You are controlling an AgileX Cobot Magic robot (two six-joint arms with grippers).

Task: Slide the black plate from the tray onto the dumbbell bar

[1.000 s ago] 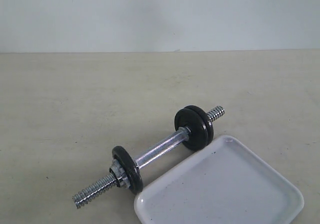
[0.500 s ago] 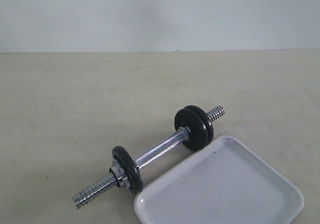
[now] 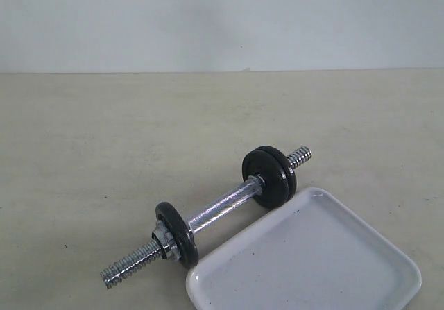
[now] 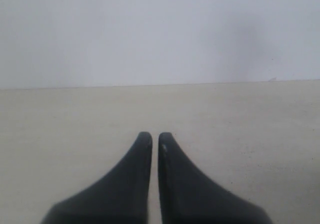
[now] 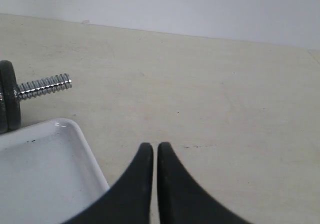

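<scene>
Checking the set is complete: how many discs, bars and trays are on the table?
Discs: 3
Bar: 1
Tray: 1
Total: 5

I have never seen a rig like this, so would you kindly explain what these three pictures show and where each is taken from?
The machine has two arms, each ending in a two-fingered hand. The wide picture comes from a separate camera overlooking a beige table. On it lies a short chrome dumbbell bar with threaded ends, carrying round black weight discs: seemingly two together at the far end, one by a silver nut at the near end. Beside it sits a glossy white rectangular tray, with nothing in its visible part. The other two pictures come from cameras on the wrists: the dark prongs are the left hand and right hand, both shut and holding nothing.
</scene>
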